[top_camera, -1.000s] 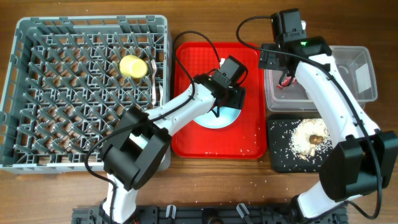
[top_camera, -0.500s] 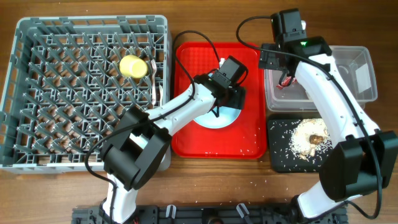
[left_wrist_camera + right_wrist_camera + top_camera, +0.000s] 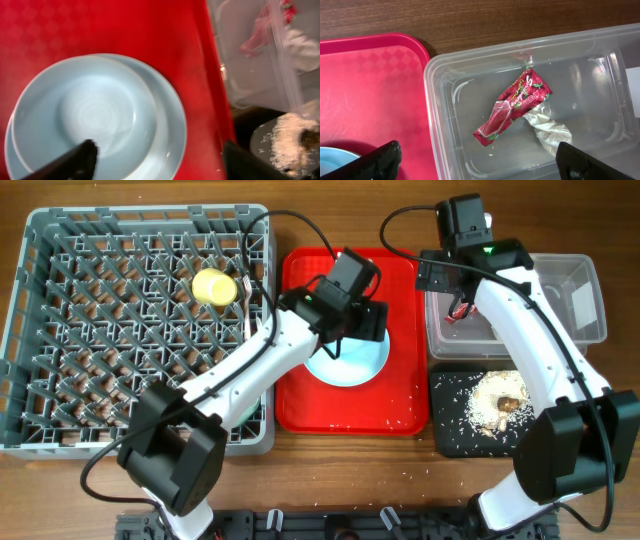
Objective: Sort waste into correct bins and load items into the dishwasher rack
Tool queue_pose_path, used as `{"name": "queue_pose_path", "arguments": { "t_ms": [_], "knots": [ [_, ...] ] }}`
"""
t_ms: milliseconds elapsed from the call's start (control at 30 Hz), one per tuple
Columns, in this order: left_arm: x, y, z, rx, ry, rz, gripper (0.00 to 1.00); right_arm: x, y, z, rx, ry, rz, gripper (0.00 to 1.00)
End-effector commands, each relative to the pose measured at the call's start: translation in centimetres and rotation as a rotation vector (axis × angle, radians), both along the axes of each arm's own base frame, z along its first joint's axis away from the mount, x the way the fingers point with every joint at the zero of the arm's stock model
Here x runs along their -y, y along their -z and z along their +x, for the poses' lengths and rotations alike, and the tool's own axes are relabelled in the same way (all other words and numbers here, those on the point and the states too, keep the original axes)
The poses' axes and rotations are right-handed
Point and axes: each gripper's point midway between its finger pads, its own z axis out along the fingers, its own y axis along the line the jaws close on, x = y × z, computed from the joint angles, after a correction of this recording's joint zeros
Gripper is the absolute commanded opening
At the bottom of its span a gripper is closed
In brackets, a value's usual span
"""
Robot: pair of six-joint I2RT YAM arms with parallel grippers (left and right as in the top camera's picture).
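The left claw (image 3: 160, 147) hangs spread and empty over the light blue bowl (image 3: 85, 117), which sits nested on the light blue plate (image 3: 172, 135) on the red tray (image 3: 125, 25). To lift the bowl cleanly, I judge one finger should go inside its rim and one outside, pinching the wall clear of the plate beneath. The tray's lip and the clear tub (image 3: 435, 100) just beside it crowd the right; up and left toward the dishwasher rack (image 3: 30, 330) looks open. The right claw (image 3: 477, 147) hovers spread and empty above the tub, where the red wrapper (image 3: 512, 107) and white tissue (image 3: 550, 132) lie
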Motion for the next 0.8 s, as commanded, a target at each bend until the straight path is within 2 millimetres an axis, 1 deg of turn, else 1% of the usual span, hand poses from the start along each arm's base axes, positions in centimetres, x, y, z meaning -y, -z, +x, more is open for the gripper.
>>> {"name": "queue_pose_path", "arguments": {
  "t_ms": [0, 33, 67, 133, 167, 200, 233, 267, 300, 333, 400, 433, 567, 600, 667, 767],
  "knots": [
    [-3.6, 1.0, 2.1, 0.072, -0.109, 0.146, 0.52, 0.5, -0.6, 0.2, 0.016, 0.003, -0.023, 1.0],
    [-4.7, 0.4, 3.0, 0.073, -0.143, 0.133, 0.12, 0.5, -0.6, 0.2, 0.016, 0.003, -0.023, 1.0],
    [-5.9, -0.2, 3.7, 0.065, -0.169, 0.107, 0.04, 0.5, -0.6, 0.2, 0.016, 0.003, -0.023, 1.0],
    [-9.0, -2.5, 5.5, 0.046, -0.233, 0.025, 0.04, 0.5, -0.6, 0.2, 0.016, 0.003, -0.023, 1.0],
    [-10.2, -3.6, 6.1, 0.045, -0.256, -0.01, 0.04, 0.5, -0.6, 0.2, 0.016, 0.003, -0.023, 1.0],
    [-11.8, -5.1, 6.7, 0.053, -0.285, -0.052, 0.04, 0.5, -0.6, 0.2, 0.015, 0.003, -0.023, 1.0],
    [-14.0, -6.6, 7.3, 0.074, -0.33, -0.08, 0.04, 0.5, -0.6, 0.2, 0.015, 0.003, -0.023, 1.0],
    [-15.9, -7.6, 7.7, 0.092, -0.369, -0.087, 0.04, 0.5, -0.6, 0.2, 0.016, 0.003, -0.023, 1.0],
    [-18.3, -8.5, 8.0, 0.107, -0.423, -0.092, 0.04, 0.5, -0.6, 0.2, 0.016, 0.003, -0.023, 1.0],
    [-20.2, -8.8, 8.3, 0.112, -0.465, -0.091, 0.04, 0.5, -0.6, 0.2, 0.016, 0.003, -0.023, 1.0],
    [-22.7, -8.2, 8.4, 0.091, -0.515, -0.072, 0.04, 0.5, -0.6, 0.2, 0.016, 0.003, -0.023, 0.99],
    [-23.5, -7.7, 8.5, 0.083, -0.517, -0.057, 0.04, 0.5, -0.6, 0.2, 0.016, 0.003, -0.023, 1.0],
    [-25.6, -5.1, 9.1, 0.041, -0.545, 0.001, 0.04, 0.5, -0.6, 0.2, 0.015, 0.003, -0.023, 1.0],
    [-26.3, -4.2, 9.1, 0.022, -0.564, 0.026, 0.04, 0.5, -0.6, 0.2, 0.015, 0.003, -0.023, 1.0],
    [-27.2, -2.9, 9.0, -0.017, -0.583, 0.047, 0.04, 0.5, -0.6, 0.2, 0.016, 0.004, -0.023, 1.0],
    [-28.0, -1.9, 8.8, -0.048, -0.6, 0.058, 0.04, 0.5, -0.6, 0.2, 0.016, 0.003, -0.023, 1.0]
  ]
}}
